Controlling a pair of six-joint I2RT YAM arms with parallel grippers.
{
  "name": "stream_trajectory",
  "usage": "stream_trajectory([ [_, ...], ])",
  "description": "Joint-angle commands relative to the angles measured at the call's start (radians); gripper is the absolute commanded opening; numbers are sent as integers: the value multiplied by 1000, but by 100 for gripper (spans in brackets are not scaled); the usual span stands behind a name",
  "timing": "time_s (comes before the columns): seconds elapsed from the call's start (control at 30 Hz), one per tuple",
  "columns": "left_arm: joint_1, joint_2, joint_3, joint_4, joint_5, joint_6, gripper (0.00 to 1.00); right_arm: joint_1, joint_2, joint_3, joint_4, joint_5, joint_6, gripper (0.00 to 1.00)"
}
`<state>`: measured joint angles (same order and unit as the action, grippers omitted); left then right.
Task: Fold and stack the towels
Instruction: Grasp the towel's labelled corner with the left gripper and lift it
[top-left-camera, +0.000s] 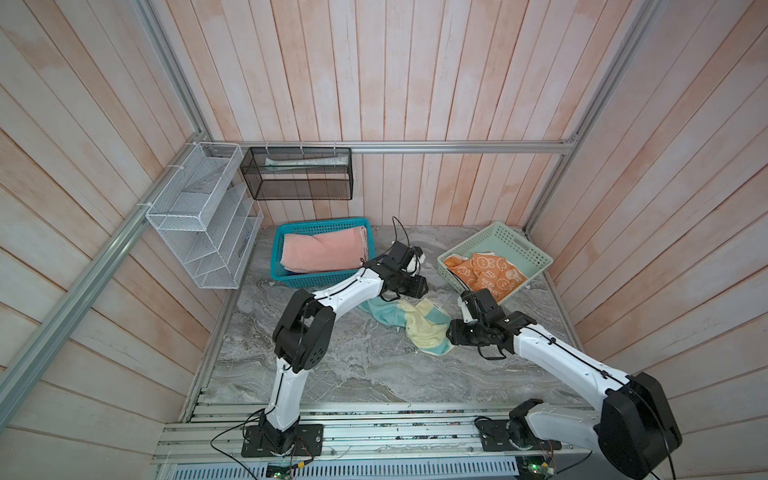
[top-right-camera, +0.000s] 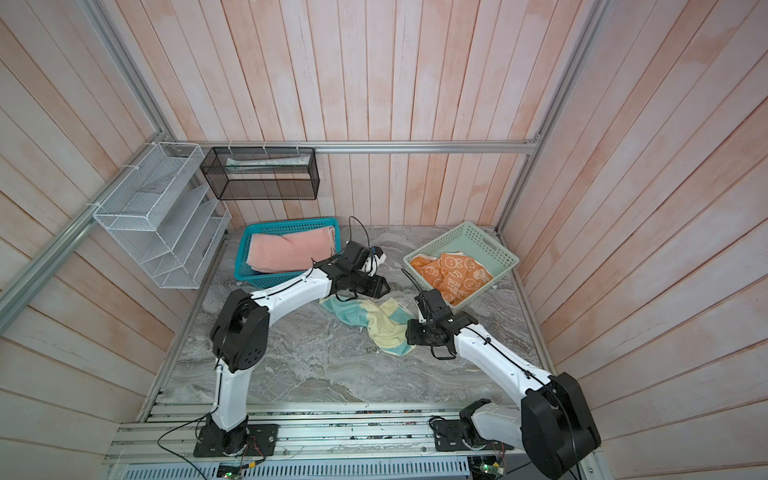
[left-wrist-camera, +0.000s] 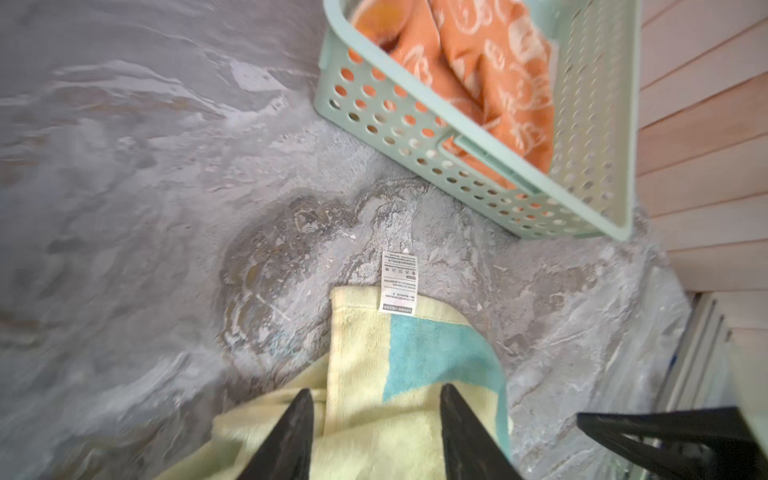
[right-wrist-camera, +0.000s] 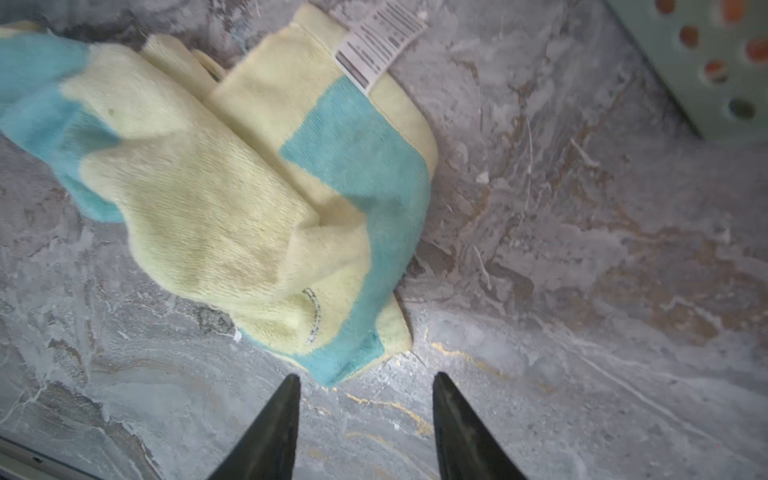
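While the big gray counter (top-left-camera: 353, 374) holds three towels that can be seen, only one lies loose on it, so that one is likely the next to fold. Off to the side of the left gripper (left-wrist-camera: 376, 390) sits the teal basket (top-left-camera: 277, 266) with the pink towel (top-left-camera: 324, 251) inside. Near the right gripper (right-wrist-camera: 366, 376) sits the green tray (top-left-camera: 536, 255) with the orange towel (top-left-camera: 486, 270) inside.

Between the two grippers lies the yellow towel (top-left-camera: 419, 324), bunched up and not flat. Its long way runs from under the left gripper across to the right gripper, so each arm has one end close by.

The left gripper is nearer. It hangs right over the cloth with its two fingers spread apart, and nothing looks pinched. The right gripper is just off the cloth, also spread apart and holding nothing, with bare counter between its fingers. A teal corner of the yellow towel lies just in front of it. The small white tag (left-wrist-camera: 398, 282) sticks out from the edge in front of the left gripper.

A good next move would likely be for each gripper to pinch its near end and pull the cloth flat.
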<state>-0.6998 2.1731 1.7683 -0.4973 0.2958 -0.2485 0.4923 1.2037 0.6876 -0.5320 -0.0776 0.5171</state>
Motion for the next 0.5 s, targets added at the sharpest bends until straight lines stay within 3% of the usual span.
stream_trajectory([
  [0.0, -26, 98, 139, -119, -63, 88, 53, -11, -22, -53, -17, -31, 67, 53],
  [0.2, -45, 239, 294, -200, -190, 123, 57, -12, 19, -121, 54, -126, 57, 53],
  [0.47, -85, 288, 276, -217, -252, 153, 58, -12, 96, -142, 119, -117, 22, 53],
])
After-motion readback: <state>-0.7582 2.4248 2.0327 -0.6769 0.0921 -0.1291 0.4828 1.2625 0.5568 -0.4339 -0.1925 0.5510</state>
